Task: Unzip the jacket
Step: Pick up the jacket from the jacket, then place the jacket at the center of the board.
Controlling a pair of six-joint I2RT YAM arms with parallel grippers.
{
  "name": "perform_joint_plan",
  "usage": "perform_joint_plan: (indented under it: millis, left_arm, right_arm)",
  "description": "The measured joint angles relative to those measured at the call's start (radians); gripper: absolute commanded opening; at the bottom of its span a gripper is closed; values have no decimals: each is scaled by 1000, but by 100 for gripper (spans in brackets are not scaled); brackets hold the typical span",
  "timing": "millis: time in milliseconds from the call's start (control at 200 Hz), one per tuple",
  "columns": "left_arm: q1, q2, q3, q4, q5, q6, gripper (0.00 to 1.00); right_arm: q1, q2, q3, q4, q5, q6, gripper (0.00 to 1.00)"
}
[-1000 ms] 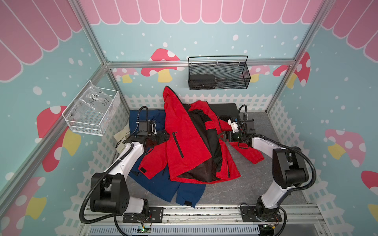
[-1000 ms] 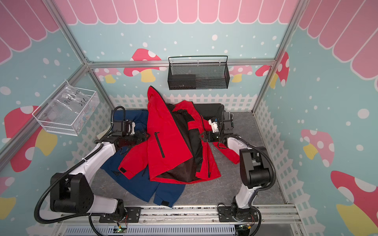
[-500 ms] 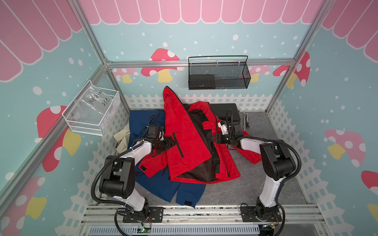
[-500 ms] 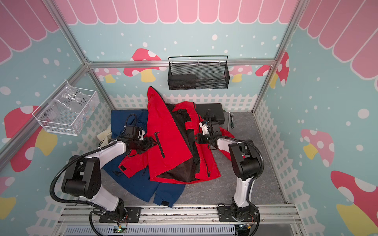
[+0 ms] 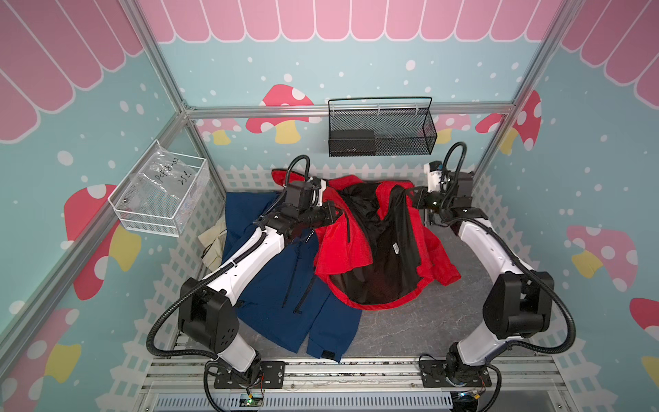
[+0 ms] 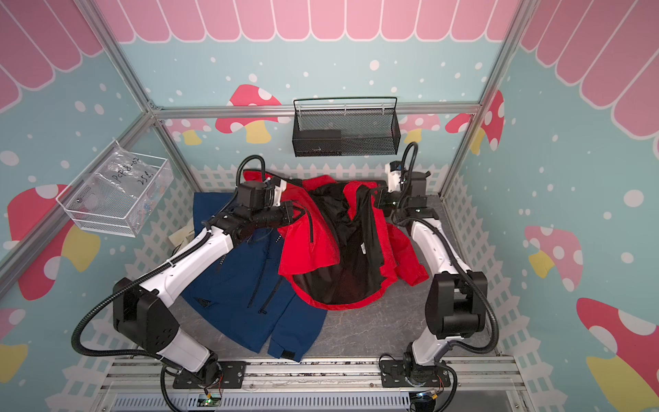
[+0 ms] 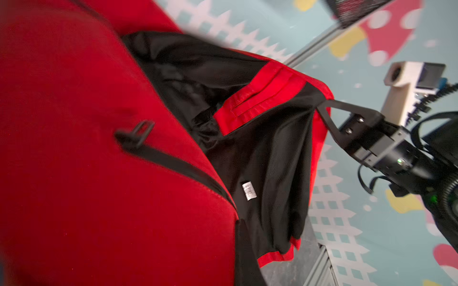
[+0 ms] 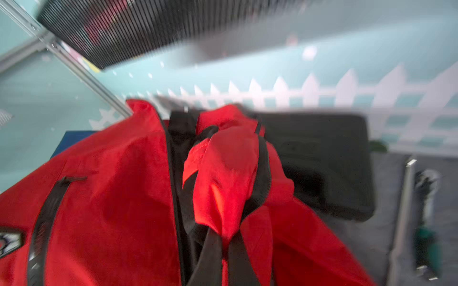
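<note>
A red jacket with black lining hangs spread between my two grippers in both top views, its front parted and its lower part resting on the grey mat. My left gripper is shut on the jacket's left front panel. My right gripper is shut on the other front edge. In the left wrist view the right gripper's black fingers pinch that edge, and a pocket zipper pull shows. In the right wrist view, the right gripper clamps a red fold.
A blue jacket lies flat under my left arm, with a beige cloth beside it. A black mesh basket hangs on the back wall and a wire bin on the left wall. A black case sits behind the red jacket.
Both grippers went from open beside the jacket to shut on its front edges. The arms then rose and moved toward the back, spreading the jacket so the lining shows.
</note>
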Motion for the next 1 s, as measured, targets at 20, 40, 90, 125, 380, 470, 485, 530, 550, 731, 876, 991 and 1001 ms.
perform_joint_plan:
  millis: [20, 40, 90, 125, 380, 470, 485, 530, 550, 731, 876, 991, 1001]
  left_arm:
    - [-23, 12, 44, -1, -3, -1, 0]
    - [-42, 24, 80, 2, -4, 0, 0]
    - [-97, 71, 195, -3, -8, 0, 0]
    - [-131, 111, 272, -1, -9, 3, 0]
    - [-313, 513, 858, -61, 14, 23, 0]
    - [-349, 599, 933, -72, 31, 23, 0]
    - [-352, 607, 933, -74, 32, 23, 0]
    - [-358, 625, 925, -82, 35, 23, 0]
    - [-359, 630, 916, -85, 34, 24, 4]
    - [-322, 621, 737, -93, 11, 76, 67]
    - [-234, 511, 462, -97, -37, 111, 83]
    - [-105, 318, 215, -95, -65, 124, 87]
    - [-94, 298, 195, -97, -66, 125, 88]
  right_arm:
    - [-1, -10, 27, -16, 9, -9, 0]
    - [-3, -19, 48, -28, 16, -18, 0]
    - [-5, -41, 106, -67, 31, -36, 0]
    - [-7, -50, 146, -93, 42, -44, 0]
    - [-100, -72, 290, -218, 207, -72, 0]
    - [-133, -79, 289, -250, 246, -74, 0]
    - [-137, -79, 287, -253, 248, -75, 0]
    - [-142, -82, 273, -257, 251, -78, 0]
    - [-142, -84, 263, -257, 248, -78, 0]
    - [-140, -105, 45, -217, 158, -71, 20]
    - [-112, -103, -146, -203, 89, -70, 68]
    - [-73, -106, -149, -246, 102, -85, 85]
    - [-69, -106, -146, -248, 101, -92, 85]
